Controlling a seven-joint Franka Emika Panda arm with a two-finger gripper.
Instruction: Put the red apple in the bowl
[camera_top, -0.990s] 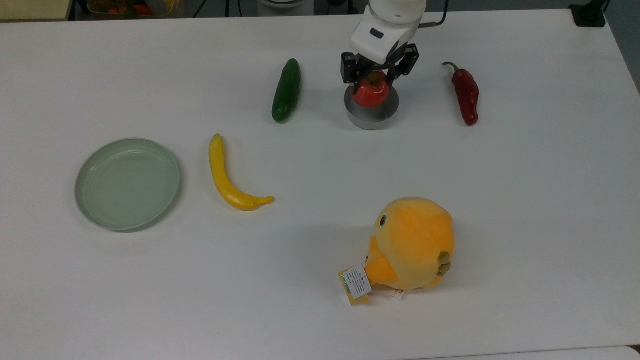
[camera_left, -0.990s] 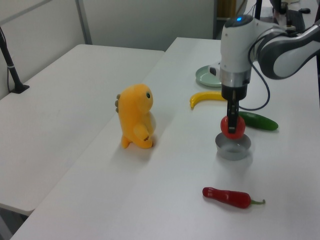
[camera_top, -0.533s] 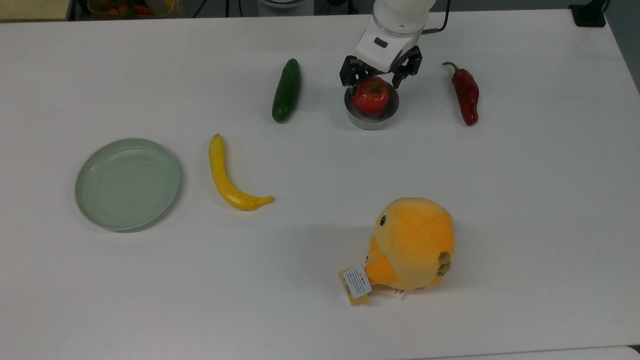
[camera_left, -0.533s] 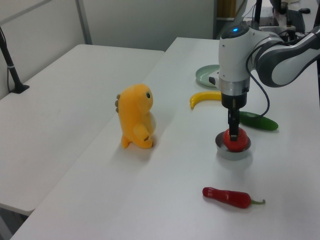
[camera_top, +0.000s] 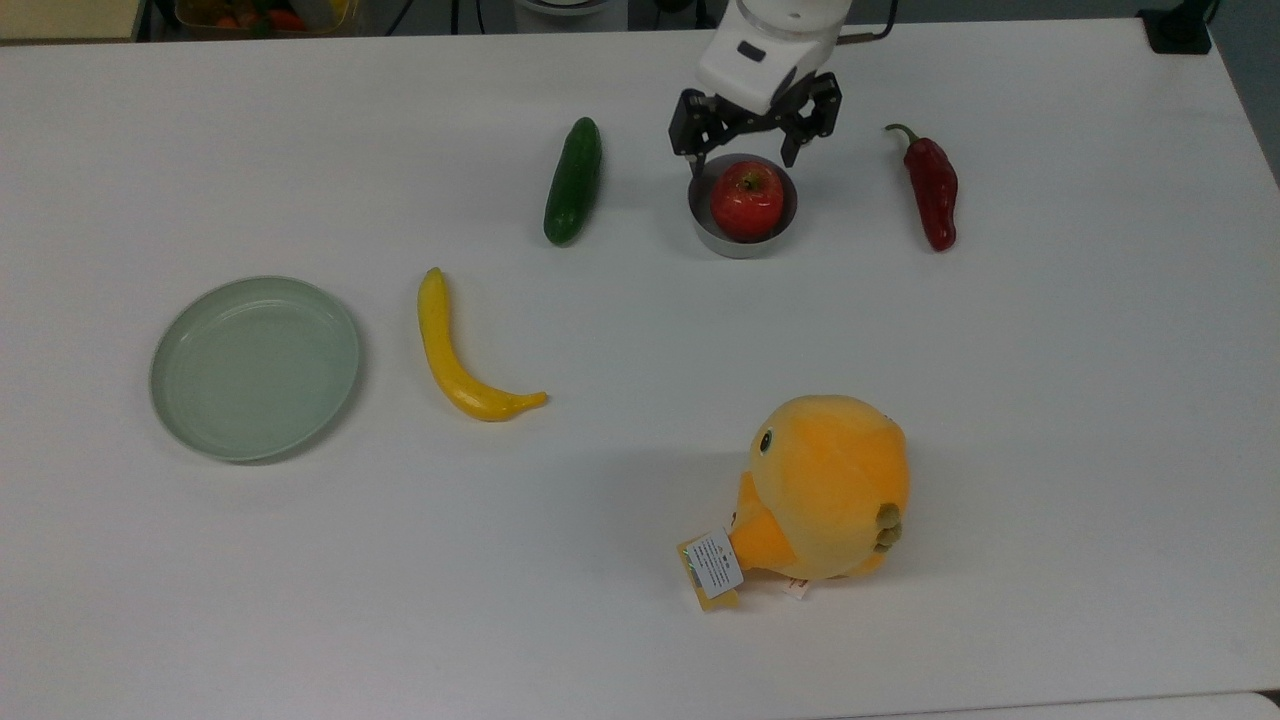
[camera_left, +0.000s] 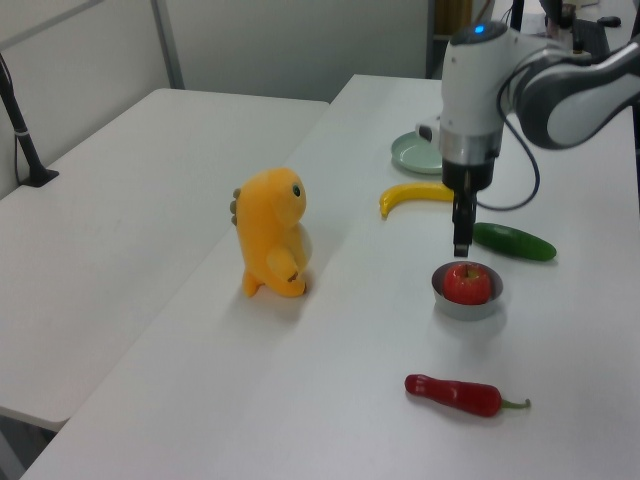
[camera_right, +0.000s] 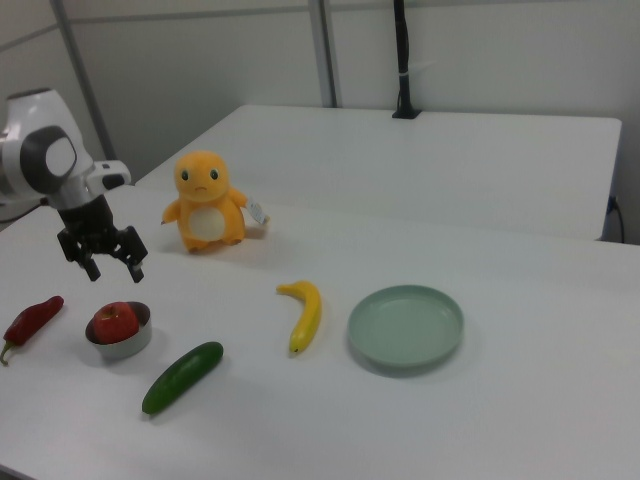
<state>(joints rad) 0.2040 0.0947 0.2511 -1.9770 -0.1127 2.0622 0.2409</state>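
The red apple (camera_top: 746, 199) sits inside the bowl (camera_top: 708, 233) on the table (camera_top: 640, 600), and the end effector (camera_top: 745, 160), fingers spread and empty above it, seemingly need only retreat clear.

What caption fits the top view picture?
Red apple sits in the grey bowl; the open gripper hovers above.

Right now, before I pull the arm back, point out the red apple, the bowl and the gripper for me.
red apple (camera_top: 747, 198), top view, on its upper face just below the stem.
bowl (camera_top: 740, 244), top view, on the near outer wall.
gripper (camera_top: 745, 160), top view, midway between its open fingertips.
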